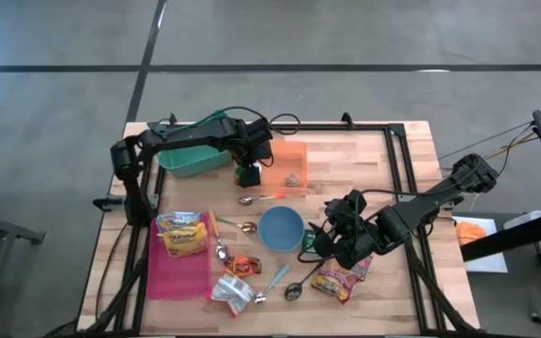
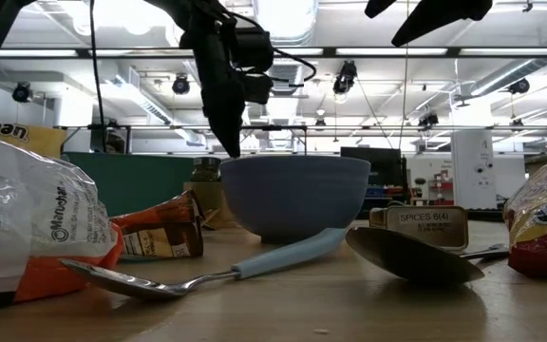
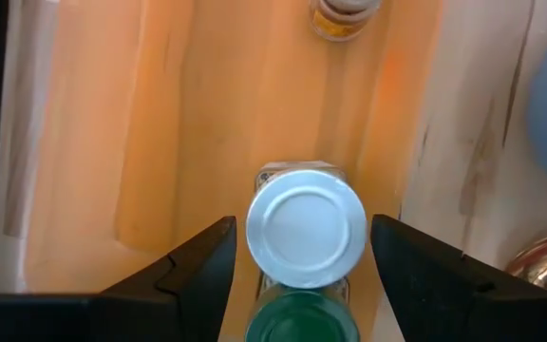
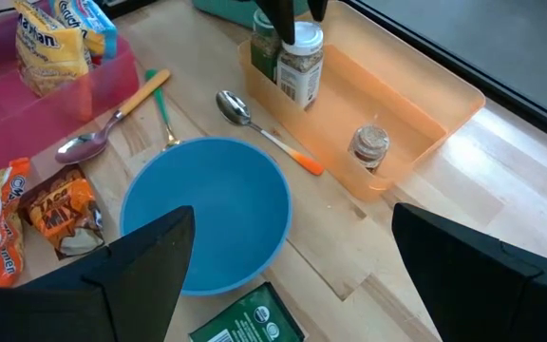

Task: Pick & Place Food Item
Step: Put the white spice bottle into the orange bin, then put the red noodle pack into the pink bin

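- Spoon point(image 2: 207, 275) with the pale blue handle lies closest to the low camera, right in front of the blue bowl point(image 1: 281, 228), so the bowl is my landmark.
- Behind the bowl sits the orange tray point(image 1: 294, 150). Two spice jars stand at the tray's near-left corner, and one more small jar point(image 4: 369, 145) sits alone further along inside it.
- Left gripper point(image 3: 298, 249) hangs over the white-lidded jar point(image 3: 307, 226), fingers spread on either side of the lid and not touching it. Looks to me like it's either about to grab or just letting go, can't say which.
- Right gripper point(image 4: 292, 261) waits on the bowl's right side, fingers spread wide, holding nothing.
- Snack bags lie in front of and left of the bowl, two in the pink tray point(image 1: 178, 274).
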Robot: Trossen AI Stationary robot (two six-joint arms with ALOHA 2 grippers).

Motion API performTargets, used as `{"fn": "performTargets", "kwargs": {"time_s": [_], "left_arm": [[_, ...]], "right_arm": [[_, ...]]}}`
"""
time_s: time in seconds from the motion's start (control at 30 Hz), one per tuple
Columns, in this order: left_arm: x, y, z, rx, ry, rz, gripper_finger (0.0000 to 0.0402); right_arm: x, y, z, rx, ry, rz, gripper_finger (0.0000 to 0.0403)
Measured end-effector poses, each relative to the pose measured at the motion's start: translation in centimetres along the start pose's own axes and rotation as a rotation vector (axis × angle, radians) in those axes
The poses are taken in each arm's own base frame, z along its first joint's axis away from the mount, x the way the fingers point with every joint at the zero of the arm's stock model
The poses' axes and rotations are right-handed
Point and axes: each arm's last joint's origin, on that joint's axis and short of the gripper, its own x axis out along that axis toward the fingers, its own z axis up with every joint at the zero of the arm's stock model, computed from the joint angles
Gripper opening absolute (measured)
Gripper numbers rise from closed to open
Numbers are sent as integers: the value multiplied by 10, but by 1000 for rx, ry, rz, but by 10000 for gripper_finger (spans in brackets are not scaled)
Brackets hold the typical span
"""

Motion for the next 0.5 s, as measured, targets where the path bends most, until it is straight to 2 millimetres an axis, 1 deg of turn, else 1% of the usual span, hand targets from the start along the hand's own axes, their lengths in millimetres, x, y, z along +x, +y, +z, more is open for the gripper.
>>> {"fn": "performTargets", "kwargs": {"time_s": [0.1,0.23,0.33,0.5], "left_arm": [[-10,-1,-2,1,-17,4,244],[-28,-6,-6,2,-47,5,244],[-44,-17,-11,18,-51,-6,244],[-71,-44,-23,54,-43,-35,244]], "right_arm": [[0,0,0,0,0,0,354],[0,0,0,-5,0,0,354],[0,0,0,-7,0,0,354],[0,0,0,-8,0,0,354]]}}
